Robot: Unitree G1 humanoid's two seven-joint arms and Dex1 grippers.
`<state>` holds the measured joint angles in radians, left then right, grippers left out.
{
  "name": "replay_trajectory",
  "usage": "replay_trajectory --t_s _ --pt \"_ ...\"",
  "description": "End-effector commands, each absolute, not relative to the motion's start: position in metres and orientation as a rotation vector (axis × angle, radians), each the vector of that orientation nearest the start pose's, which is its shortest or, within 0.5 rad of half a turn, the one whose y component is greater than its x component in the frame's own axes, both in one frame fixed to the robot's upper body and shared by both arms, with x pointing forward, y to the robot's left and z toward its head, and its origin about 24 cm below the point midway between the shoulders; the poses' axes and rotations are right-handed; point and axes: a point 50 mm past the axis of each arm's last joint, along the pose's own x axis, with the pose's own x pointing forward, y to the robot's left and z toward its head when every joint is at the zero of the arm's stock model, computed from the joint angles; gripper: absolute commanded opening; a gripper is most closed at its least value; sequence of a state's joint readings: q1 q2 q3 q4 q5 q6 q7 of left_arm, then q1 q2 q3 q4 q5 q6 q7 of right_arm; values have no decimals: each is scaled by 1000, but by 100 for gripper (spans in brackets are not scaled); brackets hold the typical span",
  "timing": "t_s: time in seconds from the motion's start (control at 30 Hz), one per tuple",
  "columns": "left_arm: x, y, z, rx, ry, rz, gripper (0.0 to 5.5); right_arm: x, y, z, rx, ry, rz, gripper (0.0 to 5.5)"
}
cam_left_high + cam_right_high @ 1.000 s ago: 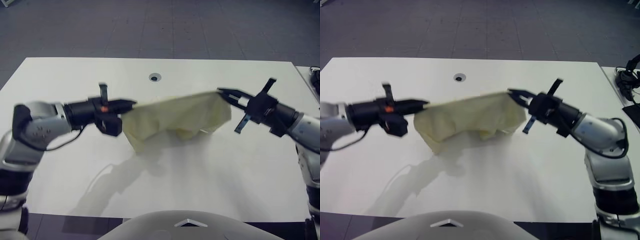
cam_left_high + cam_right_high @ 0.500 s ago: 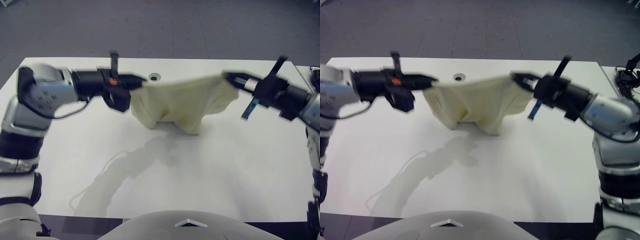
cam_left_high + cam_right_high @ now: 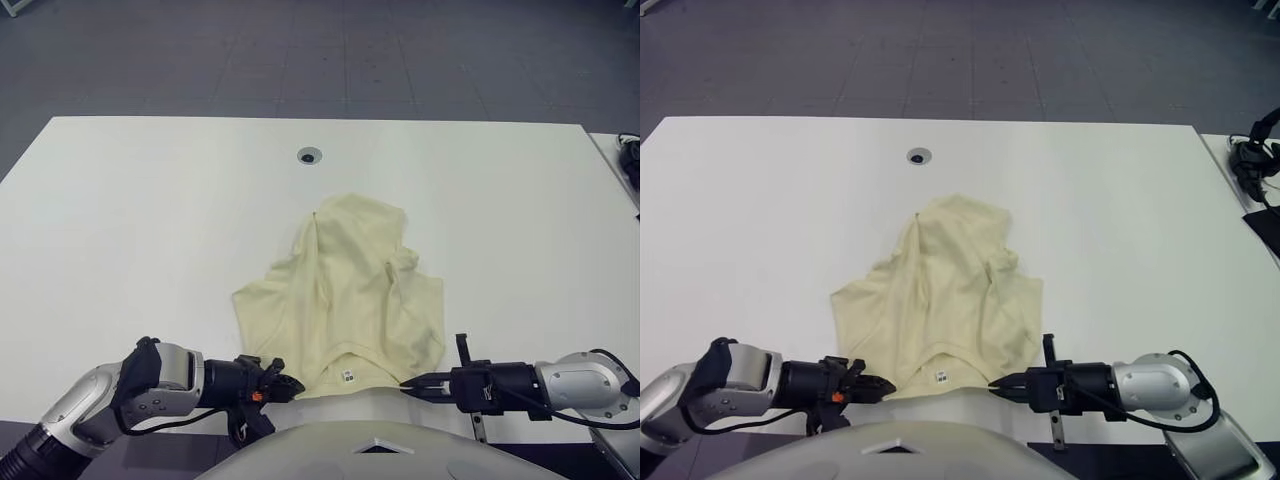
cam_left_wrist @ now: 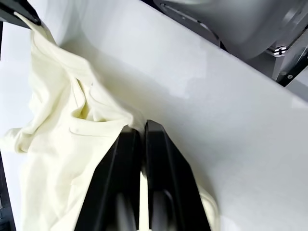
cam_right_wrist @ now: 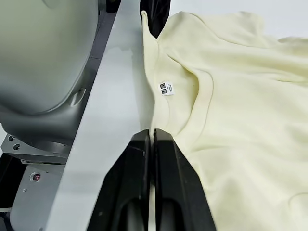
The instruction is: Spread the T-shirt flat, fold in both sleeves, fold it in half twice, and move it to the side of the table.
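Observation:
A pale yellow T-shirt [image 3: 345, 295] lies on the white table [image 3: 130, 220], collar end at the near edge, body stretching toward the middle, bunched and wrinkled with folds along the right side. My left gripper [image 3: 297, 385] is shut on the shirt's near left shoulder at the table's front edge; in the left wrist view the gripper [image 4: 140, 129] pinches the fabric [image 4: 62, 144]. My right gripper [image 3: 405, 385] is shut on the near right shoulder; in the right wrist view the gripper [image 5: 152, 134] clamps the edge beside the collar and its white label [image 5: 167, 88].
A round cable hole [image 3: 310, 155] sits in the table at the far middle. Dark cables [image 3: 1248, 150] lie on a neighbouring surface at the right. Bare table spreads to the left and right of the shirt.
Both grippers have pulled back from mid-air over the table to its near edge. The shirt, held hanging between them before, now lies laid out on the tabletop.

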<state>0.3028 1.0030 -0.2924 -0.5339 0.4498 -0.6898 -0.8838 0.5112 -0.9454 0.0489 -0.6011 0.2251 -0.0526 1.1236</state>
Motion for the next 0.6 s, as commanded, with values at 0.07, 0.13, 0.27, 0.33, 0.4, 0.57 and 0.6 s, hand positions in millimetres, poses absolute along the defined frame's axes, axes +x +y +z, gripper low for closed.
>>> replay_trajectory --t_s 0.07,0.13,0.27,0.33,0.4,0.57,0.6 --pt "108 161 77 1397 -224 -1748 1 113 -185 87 -569 330 1516 0" --pt "110 161 76 1400 -220 -1743 1 113 -183 86 -558 325 1519 0" --pt "110 160 78 1375 -217 -1736 0 111 -177 89 -481 314 1532 30" --pt "109 160 79 1362 -220 -1735 0 110 -176 92 -445 319 1539 56" --pt "108 159 80 1352 -224 -1733 0 111 -175 92 -435 318 1542 81" --pt "103 163 79 1326 -152 -1774 0 109 -175 92 -376 363 1544 160" --pt "102 165 79 1327 -127 -1785 33 108 -176 92 -367 390 1556 177"
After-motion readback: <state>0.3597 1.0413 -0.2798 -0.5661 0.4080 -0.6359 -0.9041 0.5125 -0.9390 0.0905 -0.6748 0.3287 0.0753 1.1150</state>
